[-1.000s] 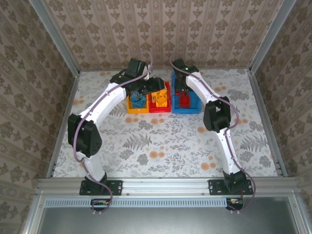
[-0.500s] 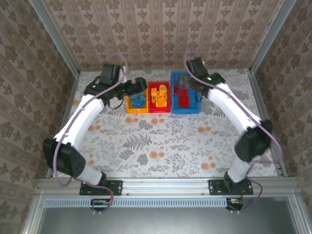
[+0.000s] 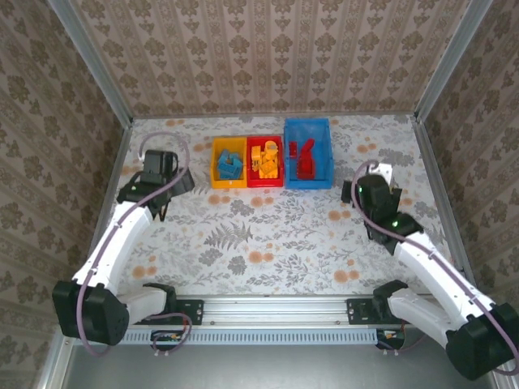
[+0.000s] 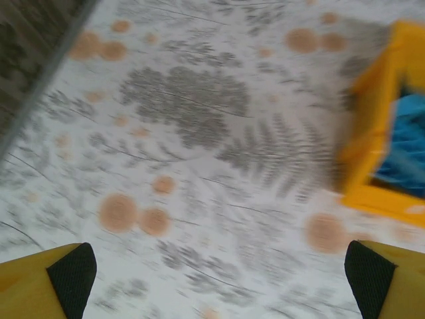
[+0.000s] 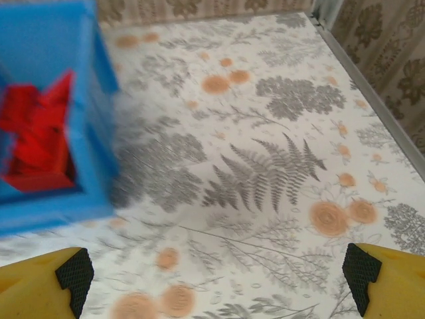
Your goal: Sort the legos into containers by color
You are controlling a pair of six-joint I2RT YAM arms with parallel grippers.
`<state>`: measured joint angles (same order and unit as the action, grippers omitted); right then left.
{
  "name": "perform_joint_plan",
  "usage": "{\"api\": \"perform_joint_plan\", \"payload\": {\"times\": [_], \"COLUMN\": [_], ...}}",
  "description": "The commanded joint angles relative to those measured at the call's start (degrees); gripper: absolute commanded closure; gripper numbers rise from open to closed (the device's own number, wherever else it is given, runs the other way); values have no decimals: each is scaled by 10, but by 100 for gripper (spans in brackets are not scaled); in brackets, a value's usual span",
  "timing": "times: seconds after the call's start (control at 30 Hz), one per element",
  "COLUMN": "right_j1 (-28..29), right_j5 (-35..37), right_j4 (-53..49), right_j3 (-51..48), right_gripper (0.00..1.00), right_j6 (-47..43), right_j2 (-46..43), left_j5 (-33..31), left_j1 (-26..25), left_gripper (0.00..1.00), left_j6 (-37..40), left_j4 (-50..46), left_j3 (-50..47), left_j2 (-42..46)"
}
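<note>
Three bins stand in a row at the back of the table. The yellow bin [image 3: 228, 163] holds blue legos [image 3: 229, 164], the red bin [image 3: 265, 161] holds orange legos [image 3: 265, 159], and the blue bin [image 3: 308, 152] holds red legos [image 3: 305, 159]. My left gripper [image 3: 177, 180] hovers left of the yellow bin [image 4: 372, 133], open and empty. My right gripper [image 3: 362, 185] hangs right of the blue bin [image 5: 46, 119], open with nothing between its fingers; red legos [image 5: 33, 133] show inside that bin.
The floral tablecloth [image 3: 268, 235] spreads in front of the bins. Metal frame rails [image 3: 105, 194] border the table at both sides, and wallpapered walls rise behind.
Both arms have drawn back from over the bins toward the table's sides and the near edge, the left going left, the right going right. The bins and legos stay put.
</note>
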<state>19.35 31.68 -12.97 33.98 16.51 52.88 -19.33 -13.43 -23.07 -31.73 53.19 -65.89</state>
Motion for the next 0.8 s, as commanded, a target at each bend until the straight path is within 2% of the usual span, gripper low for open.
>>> {"api": "perform_joint_plan", "payload": {"times": [0.0, 0.1, 0.17, 0.2, 0.3, 0.4, 0.53, 0.6, 0.7, 0.77], "right_j1": [-20, -59, -79, -87, -99, -128, -160, -170, -186, -191], "right_j5": [51, 17, -15, -34, -84, -124, -171, -201, -235, -184], "right_j4": [184, 174, 237, 235, 351, 430, 489, 539, 692, 734], "right_j3": [-61, -56, -72, -58, -46, -36, -42, -76, -155, -176], "right_gripper": [0, 0, 0, 0, 0, 0, 0, 0, 1, 0], "right_j6": [-84, -83, -86, -96, -144, -139, -134, -132, -127, -98], "right_j2": [33, 112, 158, 179, 241, 289, 327, 321, 335, 338], "left_j5": [-95, -48, -32, -20, 15, 44, 76, 88, 97, 84], "left_j1": [11, 36, 43, 51, 71, 79, 95, 104, 97, 101], "left_gripper": [0, 0, 0, 0, 0, 0, 0, 0, 0, 0], "left_j6": [128, 176, 193, 193, 199, 238, 254, 248, 260, 247], "left_j4": [141, 182, 243, 275, 381, 470, 569, 568, 693, 772], "left_j3": [-73, -101, -124, -137, -164, -164, -162, -160, -244, -290], "left_j2": [-18, -66, -91, -104, -145, -183, -225, -233, -203, -198]}}
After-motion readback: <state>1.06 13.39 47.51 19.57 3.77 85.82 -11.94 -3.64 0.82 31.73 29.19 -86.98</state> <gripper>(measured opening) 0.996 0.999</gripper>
